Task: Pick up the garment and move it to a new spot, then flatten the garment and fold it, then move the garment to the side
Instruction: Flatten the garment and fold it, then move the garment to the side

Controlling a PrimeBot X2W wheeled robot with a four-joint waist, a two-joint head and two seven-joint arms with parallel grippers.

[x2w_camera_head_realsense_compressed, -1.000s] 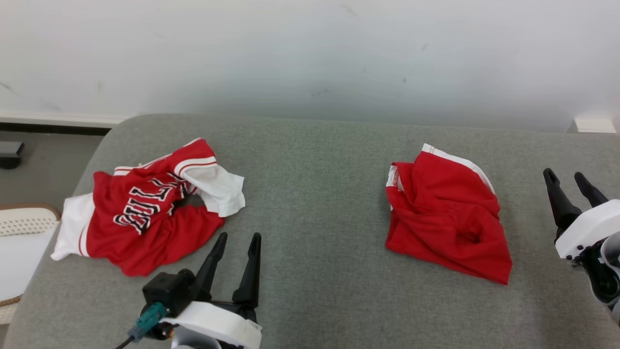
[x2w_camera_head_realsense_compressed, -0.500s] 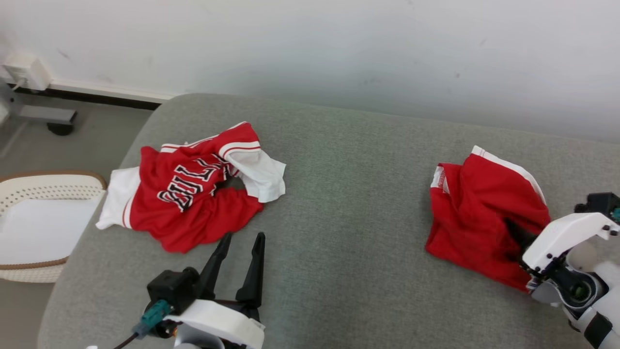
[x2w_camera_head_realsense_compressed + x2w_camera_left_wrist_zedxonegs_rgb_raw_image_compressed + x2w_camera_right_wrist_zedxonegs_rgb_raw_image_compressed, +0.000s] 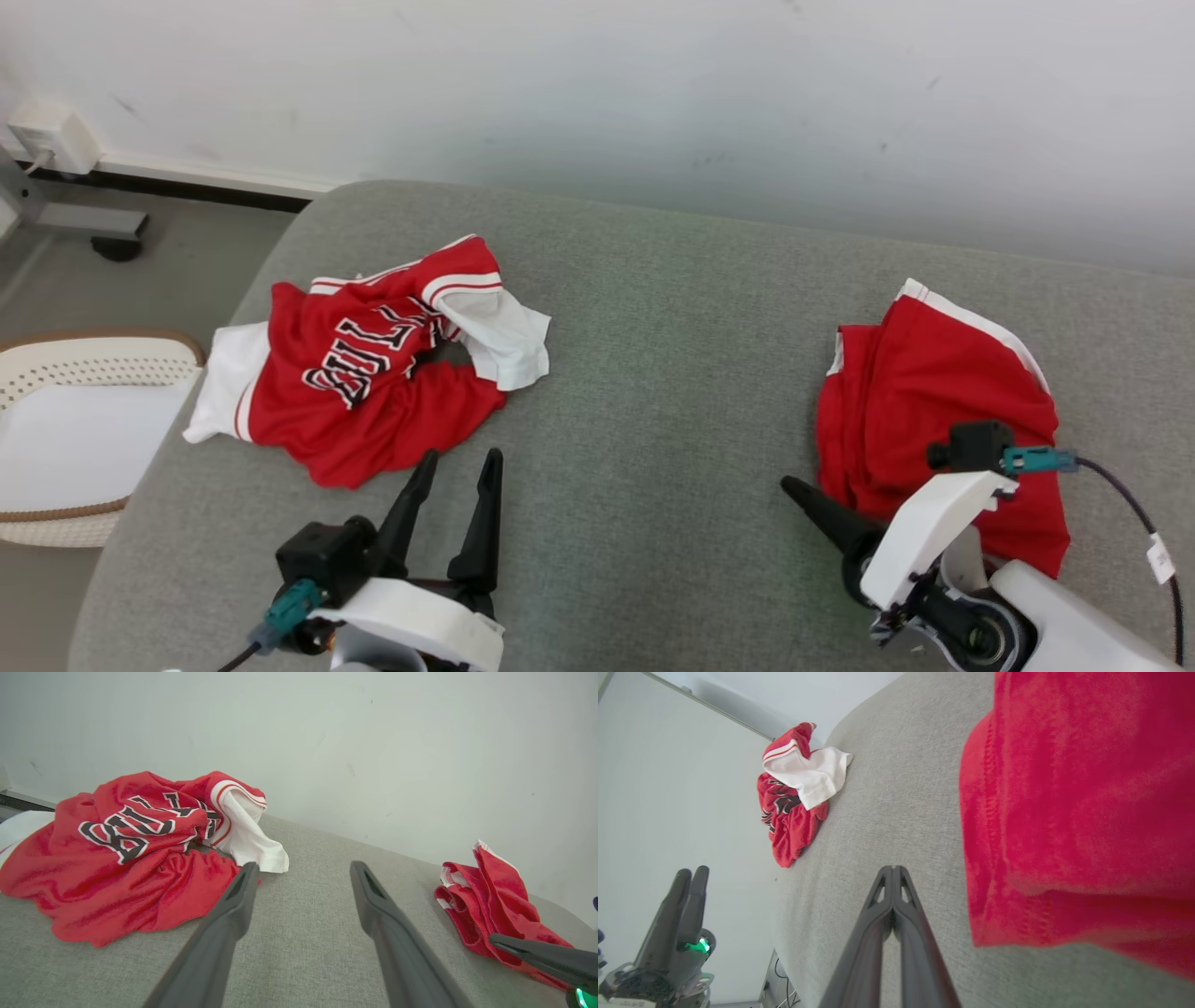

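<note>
A crumpled plain red garment with white trim (image 3: 934, 392) lies at the right of the grey padded surface (image 3: 653, 373). My right gripper (image 3: 792, 485) lies low at the garment's front-left edge, pointing left. In the right wrist view its fingers (image 3: 893, 869) are pressed together with nothing between them, and the red cloth (image 3: 1078, 812) lies just beside them. A second garment, a red and white jersey with black lettering (image 3: 373, 364), lies bunched at the left. My left gripper (image 3: 459, 457) hovers open just in front of the jersey (image 3: 126, 849), its fingers (image 3: 243, 882) spread apart and empty.
A white perforated basket (image 3: 93, 350) stands on the floor off the surface's left edge. A pale wall runs behind the surface, with a small white box (image 3: 51, 135) at its base on the left. Bare grey padding lies between the two garments.
The head camera shifted early on. My right gripper went from open at the far right onto the red garment, then shut and swung to its front-left edge. The garment bunched slightly. The left gripper stayed put.
</note>
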